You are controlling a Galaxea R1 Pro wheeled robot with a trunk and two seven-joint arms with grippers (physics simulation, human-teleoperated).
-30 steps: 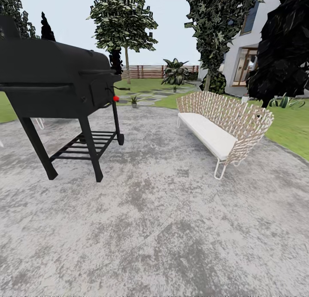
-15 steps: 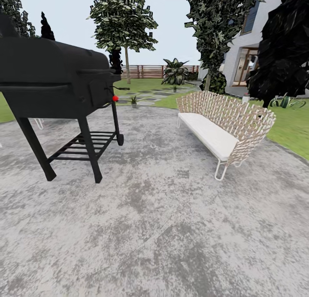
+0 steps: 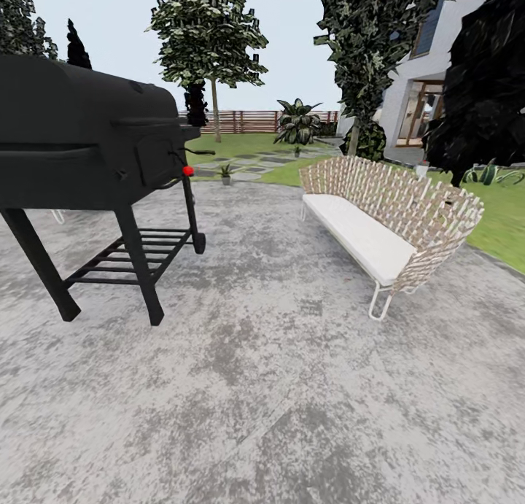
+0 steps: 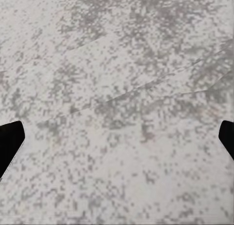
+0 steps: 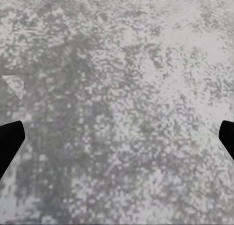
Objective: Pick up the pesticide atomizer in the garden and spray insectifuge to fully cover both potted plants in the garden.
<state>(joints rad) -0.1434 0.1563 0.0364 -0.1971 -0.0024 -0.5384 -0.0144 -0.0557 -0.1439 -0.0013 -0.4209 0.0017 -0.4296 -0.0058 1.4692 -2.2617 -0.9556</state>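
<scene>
Mottled grey paving [image 3: 277,387] under black barrel grill [image 3: 80,146], woven bench [image 3: 394,212]; both grippers spread wide (empty)

place: home garden patio | signs: black grill [image 3: 87,139], woven bench [image 3: 390,216], lawn [image 3: 503,219], fence [image 3: 255,121], house [image 3: 426,88]

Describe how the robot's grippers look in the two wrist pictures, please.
Little of them shows. Of the left gripper, two plain black fingertips with blunt, angled ends enter from opposite edges of the picture. The right gripper has the same black fingertips. No cables or markings are visible. Below both lies mottled grey paving.
</scene>
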